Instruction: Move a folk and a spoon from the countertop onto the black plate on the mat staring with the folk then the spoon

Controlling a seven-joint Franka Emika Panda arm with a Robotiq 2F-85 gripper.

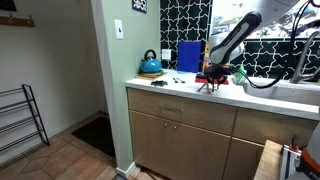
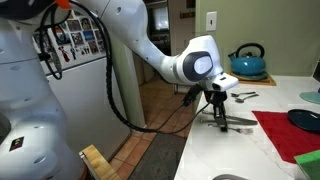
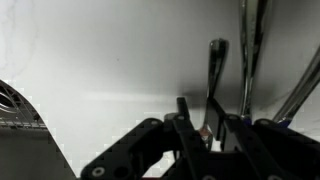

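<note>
- The pale off-white countertop (image 2: 212, 152) runs over light tan wooden cabinets, and the white robot arm reaches down over it about midway along its length.
- The black Robotiq gripper (image 2: 219, 114) is low over the slab, closer to the front edge than to the back wall, and points down at a slight tilt.
- In the wrist view its two dark fingers (image 3: 183, 122) stand on either side of a slim grey metal utensil handle (image 3: 215, 68). The gap between them is narrow, but it is unclear whether they actually pinch the handle.
- Whether that utensil (image 2: 240, 121) is the fork or the spoon cannot be made out. It lies flat on the counter beneath the gripper.
- Two more thin metal shafts (image 3: 249, 45) show just beside it in the wrist view.
- The small flat black plate (image 2: 301, 118) sits on a red rectangular mat (image 2: 276, 131), toward the back edge of the counter and apart from the gripper.
- A teal-blue round kettle (image 2: 248, 63) stands near the counter's end corner by the wall.
</note>
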